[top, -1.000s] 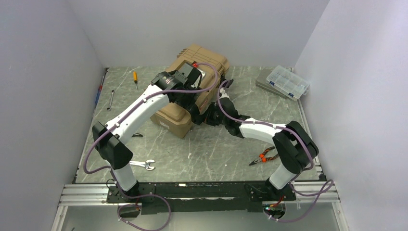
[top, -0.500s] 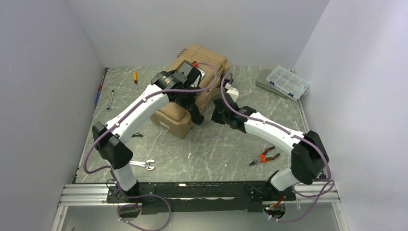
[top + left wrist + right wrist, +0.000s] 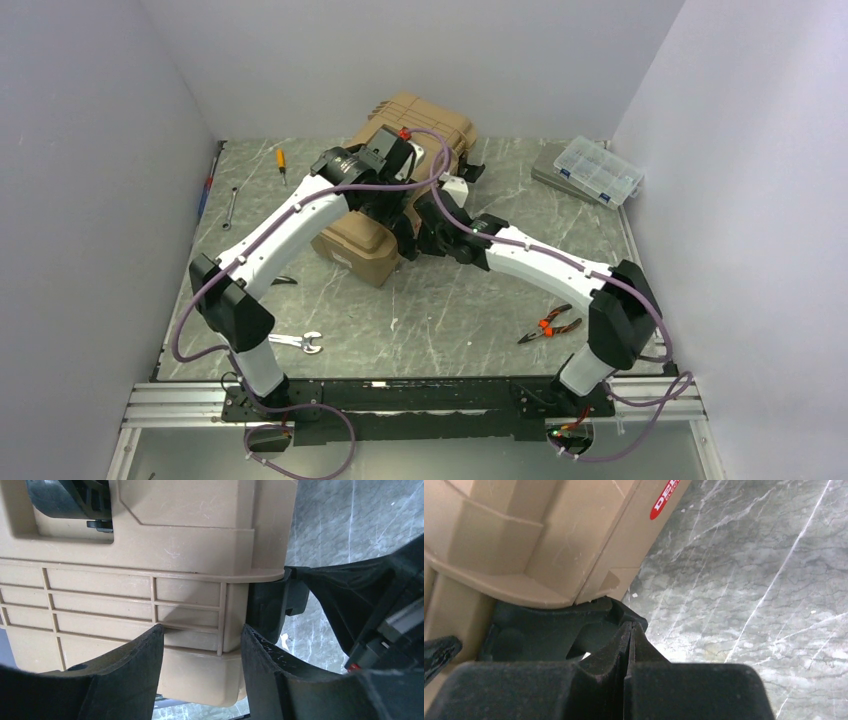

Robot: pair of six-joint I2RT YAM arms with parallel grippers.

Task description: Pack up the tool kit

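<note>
From above, the large tan hard-plastic toolbox (image 3: 362,243) lies lid up and skewed on the grey marbled tabletop (image 3: 450,310), toward 12 o'clock. Both arms lean over it and hide much of its lid. The left gripper (image 3: 380,216) and right gripper (image 3: 435,235) meet just beside each other at its near right edge. A clear plastic compartment organiser case (image 3: 598,170) sits at 2 o'clock, well apart. Orange-handled pliers (image 3: 548,325) lie at 4 o'clock near the right arm's elbow, and a silver open-ended wrench (image 3: 298,342) lies at 8 o'clock. At 10 o'clock, along the left wall, are a small orange-handled screwdriver (image 3: 281,160), a thin silver spanner (image 3: 230,207) and a long blue-and-red tool (image 3: 205,195).

In the left wrist view the toolbox's ribbed side fills the frame, with its black lid handle (image 3: 65,500) in a recess at 11 o'clock. The left gripper's two black fingers (image 3: 130,672) stand spread apart in front of that ribbed wall near its corner, released. Whether they touch the wall cannot be told. A black latch (image 3: 272,610) juts from the corner at 3 o'clock, and the right gripper's dark body crowds in just beyond it.

In the right wrist view the right gripper's fingers are clenched flat together with nothing between them. Their tip is at the black latch, under the toolbox's overhanging lip. A small red label (image 3: 666,497) shows on the tan wall at 12 o'clock, and bare marbled tabletop spreads from 1 to 5 o'clock.
</note>
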